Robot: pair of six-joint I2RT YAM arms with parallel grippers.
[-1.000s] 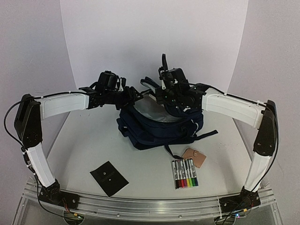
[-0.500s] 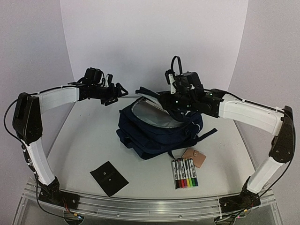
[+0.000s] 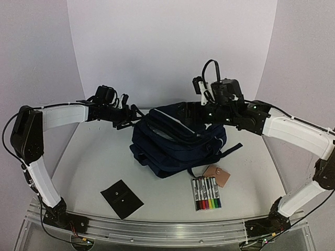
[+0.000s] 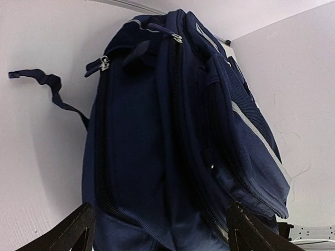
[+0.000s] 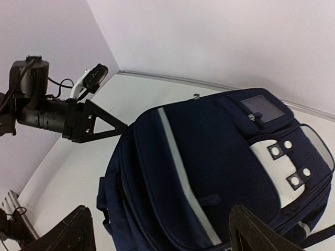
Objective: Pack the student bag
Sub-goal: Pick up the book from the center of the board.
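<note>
Nearest the arm bases, a flat black square piece [image 3: 121, 198] is lying on the pale grey table [image 3: 89, 157], left of centre. To its right, a row of marker pens with coloured ends [image 3: 207, 194] is lying side by side. Just beyond the pens, a small tan leather wallet [image 3: 216, 175] is resting close to a dark strap trailing from the bag.

The student bag, a large navy-blue fabric backpack with thin white piping [image 3: 178, 140], is sitting in the middle of the table, toward the far side. Its white-printed front pocket is facing up toward the right arm's camera, and one strap is reaching out to the right.

The left gripper [image 3: 132, 117] is hovering just beside the bag's far left edge. Its black fingers [image 4: 73, 232] are standing wide apart, and the bag is filling its camera view beyond them; the pincer is gripping nothing.

The right gripper [image 3: 187, 112] is hanging over the bag's far top edge. Its fingers [image 5: 251, 232] are likewise spread wide above the fabric, holding nothing.

Behind everything, a white backdrop [image 3: 167, 47] is rising from the table's far edge.
</note>
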